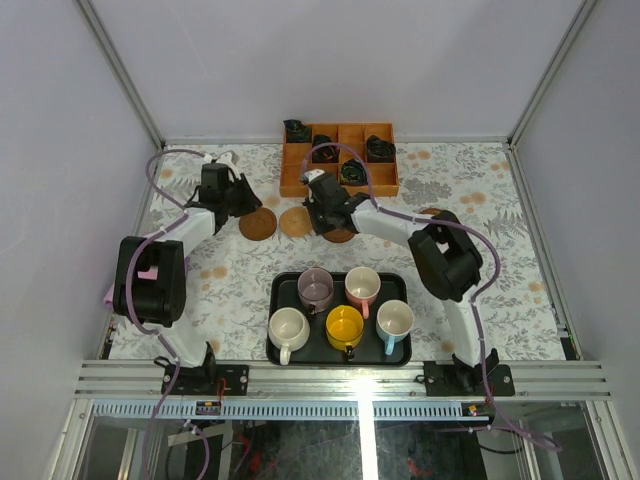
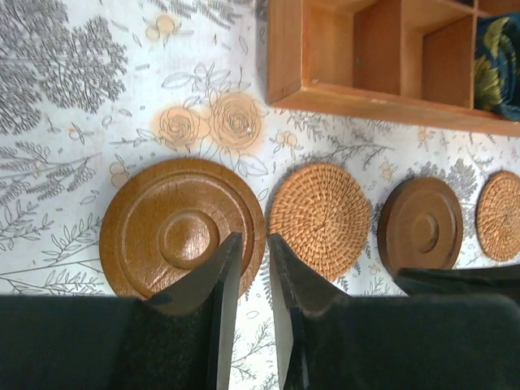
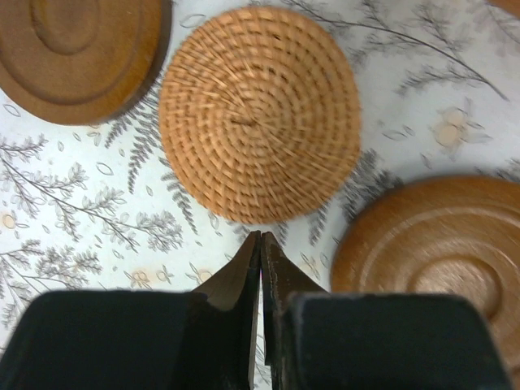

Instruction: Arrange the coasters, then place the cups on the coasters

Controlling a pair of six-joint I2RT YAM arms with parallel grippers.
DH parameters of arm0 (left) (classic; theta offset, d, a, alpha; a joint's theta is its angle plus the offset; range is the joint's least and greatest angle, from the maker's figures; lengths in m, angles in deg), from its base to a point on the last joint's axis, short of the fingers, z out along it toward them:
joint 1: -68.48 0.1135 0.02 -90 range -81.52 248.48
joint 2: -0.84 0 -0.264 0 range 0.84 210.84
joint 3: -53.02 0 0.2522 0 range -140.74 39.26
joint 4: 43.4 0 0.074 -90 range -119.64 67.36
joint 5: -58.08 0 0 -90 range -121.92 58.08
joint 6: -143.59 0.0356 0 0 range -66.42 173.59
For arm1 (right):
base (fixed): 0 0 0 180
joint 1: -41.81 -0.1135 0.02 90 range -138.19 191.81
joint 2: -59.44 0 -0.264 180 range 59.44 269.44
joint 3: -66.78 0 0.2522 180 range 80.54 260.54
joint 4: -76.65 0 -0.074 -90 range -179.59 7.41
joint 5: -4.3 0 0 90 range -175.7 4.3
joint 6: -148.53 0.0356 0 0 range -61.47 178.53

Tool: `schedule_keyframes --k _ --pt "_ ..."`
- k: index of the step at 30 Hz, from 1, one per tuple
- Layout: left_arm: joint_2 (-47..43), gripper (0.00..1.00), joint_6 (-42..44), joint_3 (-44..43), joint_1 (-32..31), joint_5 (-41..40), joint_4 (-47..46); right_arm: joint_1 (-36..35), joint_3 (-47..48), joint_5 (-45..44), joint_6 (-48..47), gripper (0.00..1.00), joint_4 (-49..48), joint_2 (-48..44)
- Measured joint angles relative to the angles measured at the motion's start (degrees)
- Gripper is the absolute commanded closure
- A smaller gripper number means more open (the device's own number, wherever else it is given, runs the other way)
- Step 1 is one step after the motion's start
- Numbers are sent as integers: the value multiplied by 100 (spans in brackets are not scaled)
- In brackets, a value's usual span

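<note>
Four coasters lie in a row near the wooden box. In the left wrist view they are a dark brown disc (image 2: 183, 227), a woven tan one (image 2: 323, 218), a smaller-looking dark brown one (image 2: 420, 225) and a woven tan one (image 2: 500, 215) at the edge. My left gripper (image 2: 252, 240) hovers at the back edge of the first, jaws a narrow gap apart with only tablecloth between them. My right gripper (image 3: 261, 236) is shut and empty, just short of the woven coaster (image 3: 260, 114). Cream (image 1: 288, 328), mauve (image 1: 316, 289), yellow (image 1: 345, 326), pink (image 1: 362, 286) and light blue (image 1: 395, 320) cups stand on the black tray (image 1: 277, 352).
A wooden compartment box (image 1: 340, 158) with dark bundles in it stands at the back, just behind the coaster row. The tray sits at the near edge between the arm bases. White walls close in the flowered table on three sides.
</note>
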Motion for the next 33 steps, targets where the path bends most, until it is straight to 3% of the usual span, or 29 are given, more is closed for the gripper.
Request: schedule_keyframes --k 10,24,33 --pt "-131 73 142 -48 -15 -306 -304 382 -1198 -1025 -157 94 -581 -1233" --pt "-573 69 922 98 -20 -400 -667 730 -1115 -1189 -208 95 -627 -938" --pt "-372 69 984 98 -20 -404 -658 730 -1147 -555 101 95 -584 -527"
